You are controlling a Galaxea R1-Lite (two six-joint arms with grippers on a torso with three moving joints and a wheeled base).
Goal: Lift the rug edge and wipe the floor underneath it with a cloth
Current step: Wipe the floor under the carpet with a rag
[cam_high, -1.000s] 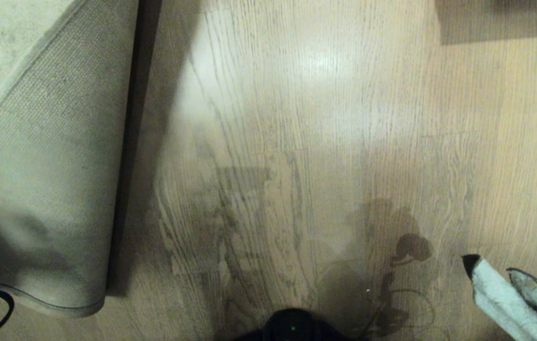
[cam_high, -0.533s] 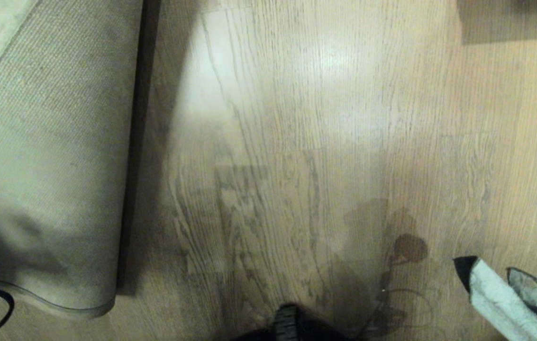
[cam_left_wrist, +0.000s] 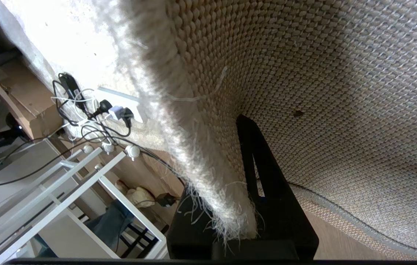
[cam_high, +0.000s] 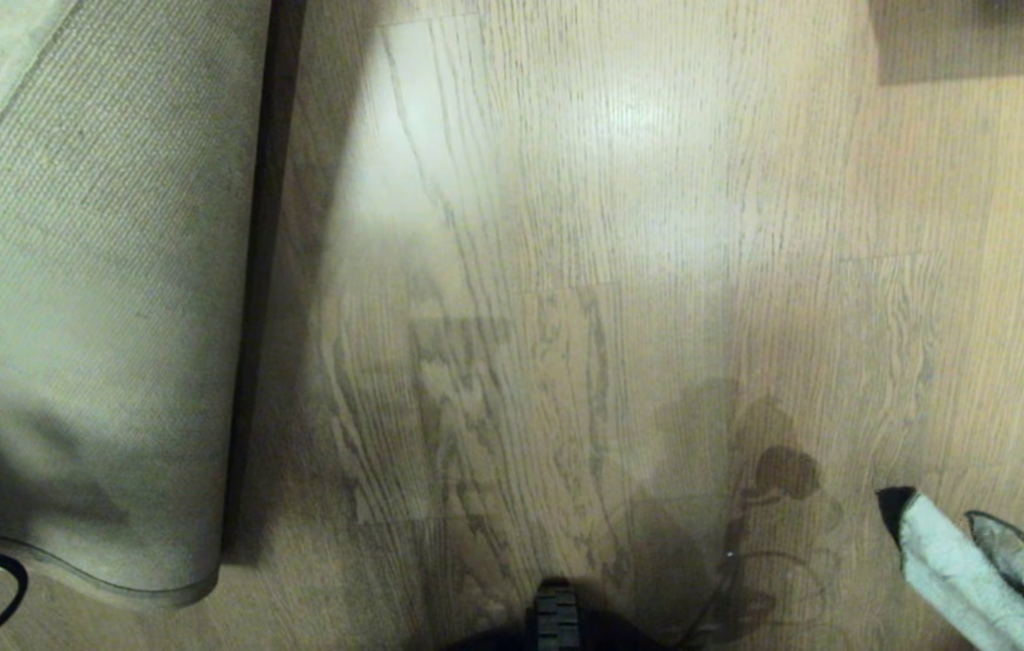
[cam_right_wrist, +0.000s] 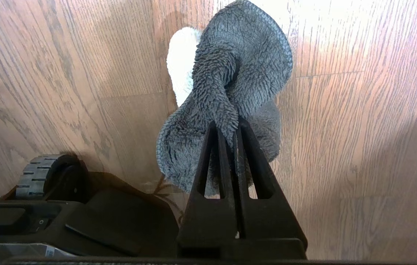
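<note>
— What does your head camera miss?
— My left gripper (cam_left_wrist: 247, 184) pinching the rug edge (cam_left_wrist: 208, 173), backing up; only its wrist camera shows that.
— The cloth (cam_right_wrist: 226, 92)?
— Clamped in my right gripper (cam_right_wrist: 230, 129) above the floor (cam_high: 611, 226).

A white power strip (cam_left_wrist: 120, 106) lies in the left wrist view with several plugs in it, one black and one pale (the pale one sits beside the black). Thin black and white cables (cam_left_wrist: 79, 127) loop away from it in a tangle. Near them stands a brown cardboard box (cam_left_wrist: 28, 106). A white metal frame (cam_left_wrist: 64, 180) of slanting bars crosses the lower part of that view, with a bit of blue fabric (cam_left_wrist: 109, 224) behind its bars. A small dark speck (cam_left_wrist: 297, 113) also shows there.
</note>
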